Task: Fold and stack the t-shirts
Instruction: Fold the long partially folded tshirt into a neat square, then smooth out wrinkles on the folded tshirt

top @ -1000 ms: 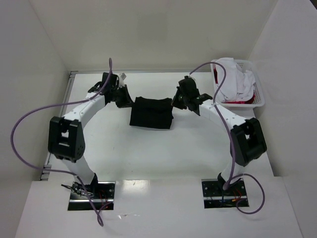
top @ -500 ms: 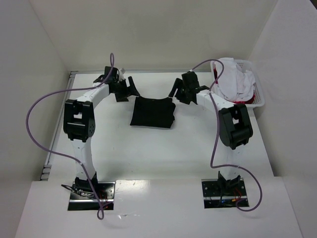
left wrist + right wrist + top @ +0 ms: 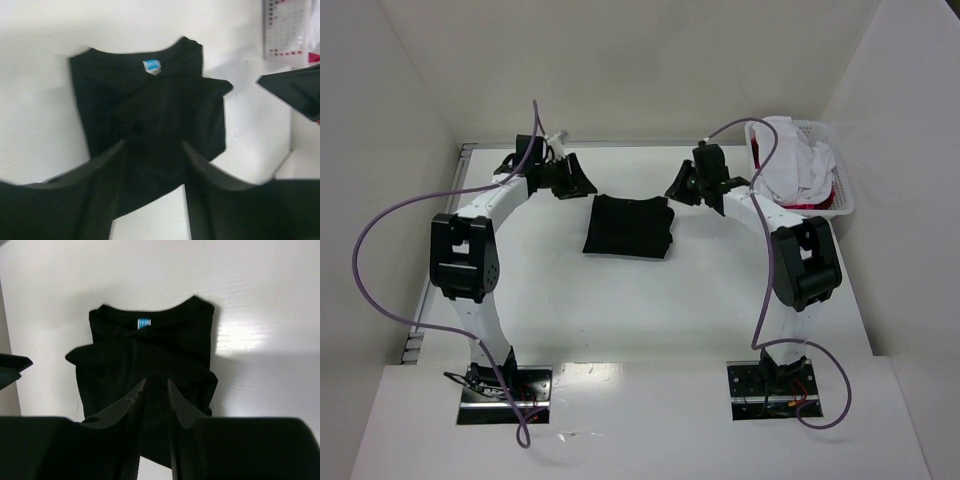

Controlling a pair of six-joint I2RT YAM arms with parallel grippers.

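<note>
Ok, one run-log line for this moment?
black t-shirt: folded, flat on table | left tool: open, empty | right tool: narrowly open, empty | basket: white and red shirts inside

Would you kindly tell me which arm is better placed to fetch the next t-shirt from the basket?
Right, most likely: the right gripper hovers nearer the white basket of heaped t-shirts; the left gripper is beyond the folded black t-shirt, farther off.
</note>
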